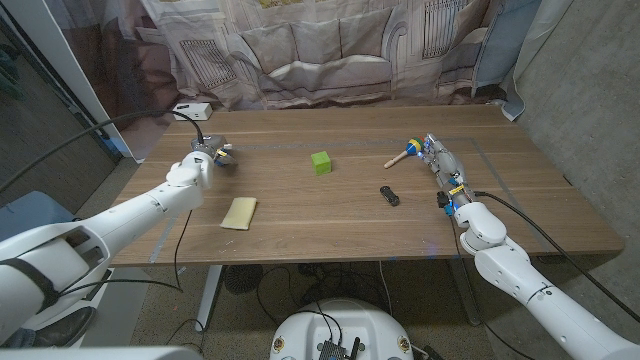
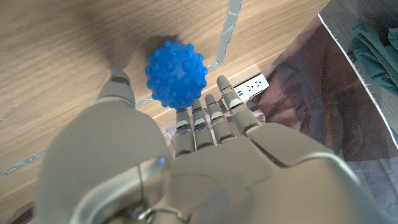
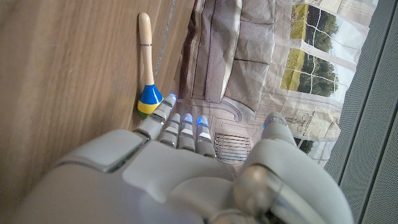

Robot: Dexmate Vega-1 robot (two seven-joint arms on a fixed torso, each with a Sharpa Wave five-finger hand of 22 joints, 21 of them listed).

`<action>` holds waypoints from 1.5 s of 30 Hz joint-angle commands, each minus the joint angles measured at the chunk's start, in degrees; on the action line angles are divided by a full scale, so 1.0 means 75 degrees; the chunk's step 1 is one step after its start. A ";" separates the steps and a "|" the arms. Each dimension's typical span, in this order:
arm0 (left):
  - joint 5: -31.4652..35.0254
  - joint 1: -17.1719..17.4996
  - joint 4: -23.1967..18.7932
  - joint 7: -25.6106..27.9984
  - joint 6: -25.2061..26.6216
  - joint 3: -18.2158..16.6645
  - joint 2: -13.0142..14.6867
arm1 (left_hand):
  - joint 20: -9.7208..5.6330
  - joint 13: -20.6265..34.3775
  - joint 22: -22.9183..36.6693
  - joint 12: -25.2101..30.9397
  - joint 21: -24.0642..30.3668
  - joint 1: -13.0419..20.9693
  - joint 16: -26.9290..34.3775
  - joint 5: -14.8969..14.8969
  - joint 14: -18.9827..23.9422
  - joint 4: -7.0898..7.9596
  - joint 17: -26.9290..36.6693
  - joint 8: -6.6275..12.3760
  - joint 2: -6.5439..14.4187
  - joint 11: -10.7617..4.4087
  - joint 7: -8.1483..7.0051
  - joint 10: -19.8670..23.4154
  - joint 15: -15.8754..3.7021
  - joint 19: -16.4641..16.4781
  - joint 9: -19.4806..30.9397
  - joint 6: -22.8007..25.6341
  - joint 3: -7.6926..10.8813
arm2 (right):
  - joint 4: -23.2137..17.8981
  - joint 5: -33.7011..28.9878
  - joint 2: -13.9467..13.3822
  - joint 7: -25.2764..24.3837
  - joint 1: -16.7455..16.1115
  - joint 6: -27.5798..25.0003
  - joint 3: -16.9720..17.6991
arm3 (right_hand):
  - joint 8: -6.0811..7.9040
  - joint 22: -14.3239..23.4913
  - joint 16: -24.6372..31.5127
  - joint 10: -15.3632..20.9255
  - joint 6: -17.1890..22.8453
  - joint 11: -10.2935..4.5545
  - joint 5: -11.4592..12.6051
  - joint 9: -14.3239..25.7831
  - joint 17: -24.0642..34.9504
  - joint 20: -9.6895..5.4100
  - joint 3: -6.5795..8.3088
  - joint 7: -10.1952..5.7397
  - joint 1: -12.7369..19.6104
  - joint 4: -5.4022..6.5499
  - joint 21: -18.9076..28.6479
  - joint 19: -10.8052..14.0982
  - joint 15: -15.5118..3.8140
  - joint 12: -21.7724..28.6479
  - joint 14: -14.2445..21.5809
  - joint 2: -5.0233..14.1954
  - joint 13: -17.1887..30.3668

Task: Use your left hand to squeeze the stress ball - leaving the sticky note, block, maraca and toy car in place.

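Here, blue stress ball (image 2: 176, 74) on table, just beyond left robot hand (image 2: 186, 155), fingers apart, grasping nothing.

From the head camera the left hand (image 1: 205, 157) pretty much covers the stress ball (image 2: 176, 74), so contact is anyone's guess. The toy car (image 1: 389, 195) is just a tiny dark blob. The maraca (image 3: 148, 68) head is partly behind the right hand's fingertips (image 3: 166, 112).

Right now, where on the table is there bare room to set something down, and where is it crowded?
Bare wood lies along the far edge behind the green block, and on the near strip between the sticky note and toy car. It is crowded at the right, where the maraca lies beside the right hand, and at the far left, where the left hand is at the stress ball.
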 commanded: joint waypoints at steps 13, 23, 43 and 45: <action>-0.0594 0.0415 -0.0248 0.0681 -0.0224 -0.0552 0.0088 | -0.0035 -0.0115 0.0048 0.0106 -0.0224 -0.0820 0.0093 0.0041 0.0012 0.0383 -0.0015 -0.0083 0.0203 0.0185 0.0250 -0.0014 0.0023 -0.0178 -0.0011 -0.0775 -0.0135 | -0.0055 -0.0091 0.0063 -0.0125 -0.0004 -0.0004 -0.0047 | -0.0017 0.0019 -0.0011 0.0051 0.0048 0.0042 -0.0003 0.0026 0.0031 0.0020 -0.0003 0.0010 0.0066 0.0001 -0.0003 0.0036 0.0043 -0.0018 0.0018 0.0013 0.0023; -0.0885 0.0942 -0.0992 0.1224 -0.0399 -0.1049 0.0463 | -0.0082 -0.0213 0.0048 0.0060 -0.0330 -0.0892 0.0035 0.0061 -0.0106 0.0366 -0.0054 -0.0100 0.0218 0.0136 0.0321 -0.0153 -0.0002 -0.0242 -0.0034 -0.1353 -0.0136 | -0.0020 -0.0184 0.0220 -0.0226 -0.0046 0.0137 -0.0126 | -0.0014 0.0019 -0.0011 0.0048 0.0058 0.0037 -0.0003 0.0026 0.0032 0.0024 -0.0007 0.0007 0.0064 0.0002 -0.0003 0.0038 0.0028 -0.0020 0.0018 0.0010 0.0023; -0.2490 0.2122 -0.1512 0.2490 -0.1679 -0.2365 0.0386 | -0.0099 -0.0425 0.0065 0.0068 -0.0589 -0.1996 0.0050 0.0046 -0.0221 0.0964 -0.0030 0.0052 0.0421 0.0278 0.0308 -0.0214 0.0047 -0.0532 -0.0052 -0.1339 -0.0454 | -0.0421 -0.0579 0.0100 -0.0590 -0.0186 0.0091 -0.0079 | 0.0022 0.0019 -0.0012 0.0088 0.0195 0.0046 -0.0007 0.0034 0.0030 0.0009 -0.0025 -0.0041 0.0050 0.0005 0.0000 0.0045 0.0028 -0.0007 0.0030 -0.0013 0.0022; -0.2572 0.2181 -0.1480 0.2624 -0.1945 -0.2422 0.0356 | -0.0107 -0.0441 0.0064 0.0061 -0.0608 -0.2057 0.0038 0.0049 -0.0260 0.0993 -0.0031 0.0063 0.0422 0.0279 0.0310 -0.0238 0.0058 -0.0551 -0.0055 -0.1319 -0.0476 | -0.0522 -0.0672 0.0067 -0.0695 -0.0229 0.0052 -0.0063 | 0.0015 0.0019 -0.0010 0.0085 0.0179 0.0037 -0.0007 0.0034 0.0030 0.0006 -0.0028 -0.0044 0.0047 0.0006 0.0002 0.0051 0.0026 -0.0008 0.0036 -0.0017 0.0022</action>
